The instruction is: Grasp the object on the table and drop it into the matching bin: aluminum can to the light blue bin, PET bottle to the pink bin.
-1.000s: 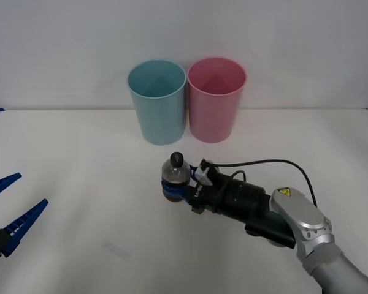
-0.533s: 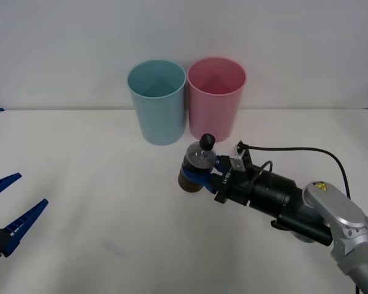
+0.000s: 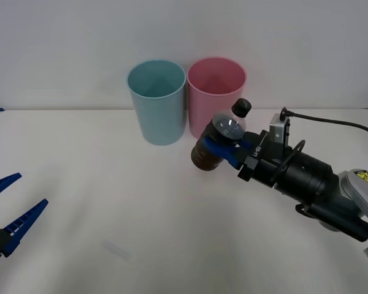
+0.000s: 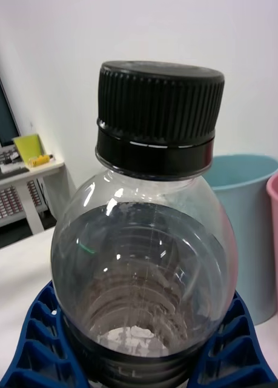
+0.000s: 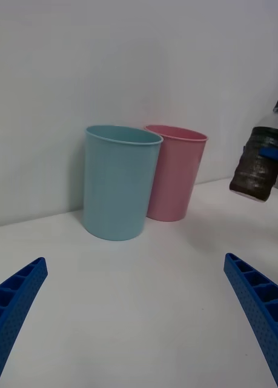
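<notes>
The white table [image 3: 110, 202] is carrying two upright bins near its far edge. The light blue bin [image 3: 157, 101] and the pink bin [image 3: 216, 92] are standing side by side, just beyond the right claw [image 3: 224, 146], the pink one nearer it.

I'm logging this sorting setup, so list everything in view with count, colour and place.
PET bottle: one, clear with black cap and dark brown band, held off the table, tilted, in front of the pink bin.
Pink bin: one, pink, far side of table, right of the blue one.
Light blue bin: one, light blue, beside the pink bin.
Table: one, white.
Right tool: one, blue fingers, shut on the bottle.
Left tool: one, blue fingers, open, at the table's left edge.
</notes>
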